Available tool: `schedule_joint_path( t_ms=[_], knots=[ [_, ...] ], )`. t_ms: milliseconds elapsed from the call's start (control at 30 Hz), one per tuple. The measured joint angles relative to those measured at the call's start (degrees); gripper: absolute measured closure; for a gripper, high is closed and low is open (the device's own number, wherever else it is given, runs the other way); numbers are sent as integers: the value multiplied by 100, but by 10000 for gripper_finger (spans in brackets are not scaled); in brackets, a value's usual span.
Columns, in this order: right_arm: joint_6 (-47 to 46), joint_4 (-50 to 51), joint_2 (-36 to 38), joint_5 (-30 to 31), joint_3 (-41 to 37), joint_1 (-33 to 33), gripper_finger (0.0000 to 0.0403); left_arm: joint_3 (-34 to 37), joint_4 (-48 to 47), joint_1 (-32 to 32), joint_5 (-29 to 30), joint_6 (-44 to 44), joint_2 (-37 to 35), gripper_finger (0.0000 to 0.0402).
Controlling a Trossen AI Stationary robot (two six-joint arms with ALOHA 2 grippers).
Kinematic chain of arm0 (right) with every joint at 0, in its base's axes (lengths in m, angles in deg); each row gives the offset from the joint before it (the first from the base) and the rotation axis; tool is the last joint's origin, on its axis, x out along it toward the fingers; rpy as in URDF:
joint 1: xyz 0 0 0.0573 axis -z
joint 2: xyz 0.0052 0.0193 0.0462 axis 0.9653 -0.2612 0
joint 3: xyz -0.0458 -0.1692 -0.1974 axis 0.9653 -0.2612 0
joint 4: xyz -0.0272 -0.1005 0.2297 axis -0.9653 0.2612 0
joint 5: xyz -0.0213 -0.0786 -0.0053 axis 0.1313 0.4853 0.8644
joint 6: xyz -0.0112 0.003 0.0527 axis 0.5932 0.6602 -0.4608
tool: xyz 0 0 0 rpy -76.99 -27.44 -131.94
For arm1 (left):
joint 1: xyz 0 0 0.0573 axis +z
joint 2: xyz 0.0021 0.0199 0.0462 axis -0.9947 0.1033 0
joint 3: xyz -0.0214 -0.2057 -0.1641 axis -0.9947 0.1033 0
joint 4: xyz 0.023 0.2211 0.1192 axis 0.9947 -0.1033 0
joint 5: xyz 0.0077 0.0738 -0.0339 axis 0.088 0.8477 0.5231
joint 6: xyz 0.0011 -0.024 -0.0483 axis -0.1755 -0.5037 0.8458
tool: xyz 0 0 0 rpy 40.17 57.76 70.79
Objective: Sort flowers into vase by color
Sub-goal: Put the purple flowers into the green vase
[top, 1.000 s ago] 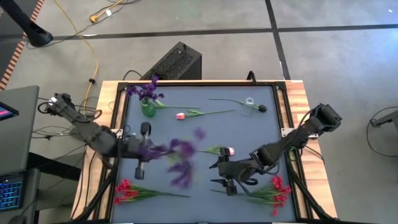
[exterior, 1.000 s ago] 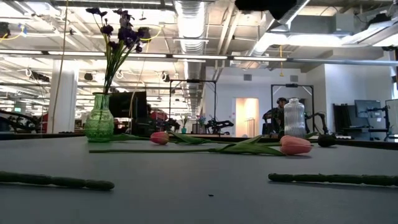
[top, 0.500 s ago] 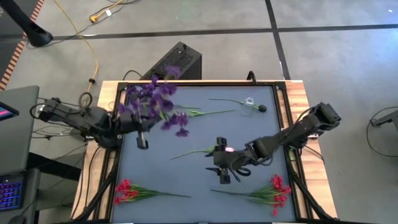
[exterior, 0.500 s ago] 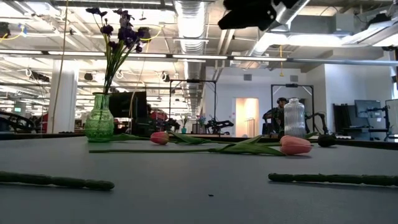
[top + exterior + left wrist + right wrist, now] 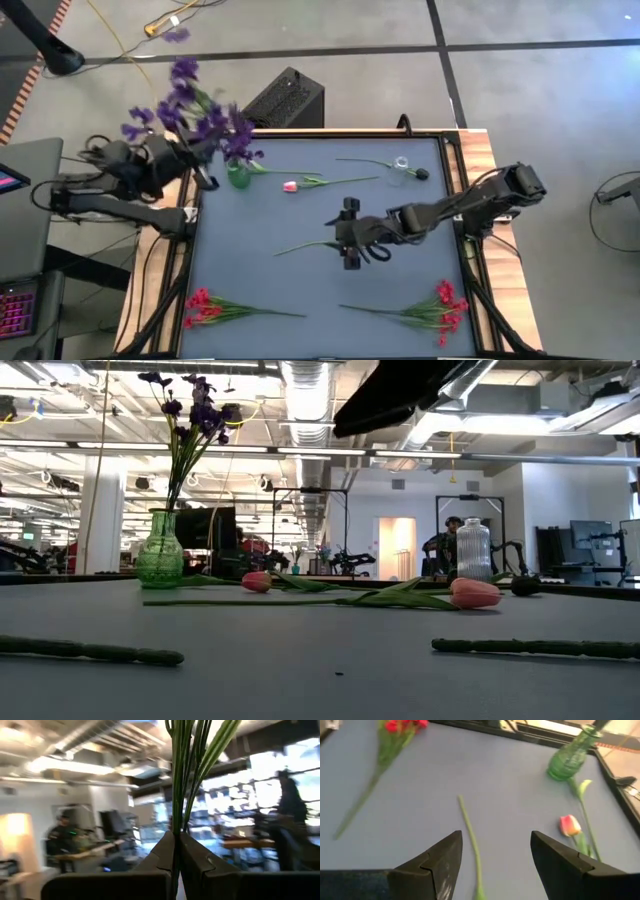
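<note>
your left gripper (image 5: 176, 851) is clamped on a bunch of green stems, which rise straight out from between its fingers; in the high view those purple flowers (image 5: 190, 115) fan out beyond the table's edge, close beside the green vase (image 5: 238, 177). that vase already holds some purple blooms, so the purple sort looks partly done, with this bunch yet to go in.

your right gripper (image 5: 350, 232) hangs over the middle of the table (image 5: 420, 210) with its jaws wide and nothing between them. the stem of a pink tulip lies on the table in the gap between the fingers, not touched as far as you can tell, and another pink tulip (image 5: 570, 825) lies just past one finger.

farther off, the clear vase (image 5: 401, 166) stands at the far edge with a stem beside it. two sprays of red flowers, one (image 5: 205, 302) and another (image 5: 445, 300), lie untouched toward the near edge. reds and tulips are all left to sort.
</note>
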Motion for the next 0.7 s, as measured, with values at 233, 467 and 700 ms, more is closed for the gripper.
schedule_joint_path(
  t_ms=[233, 467, 700],
  knots=[
    [2, -4, -54, 0, 0, 442, 143, 0, 256, 1002, 412, -323, -193, 401],
    [267, -12, -487, -31, -4, 738, 143, 0, -84, 2720, 32, 457, -23, 401],
    [258, -38, -563, -42, -7, 836, 143, 0, -864, 4977, -1701, 1848, -33, 401]
  ],
)
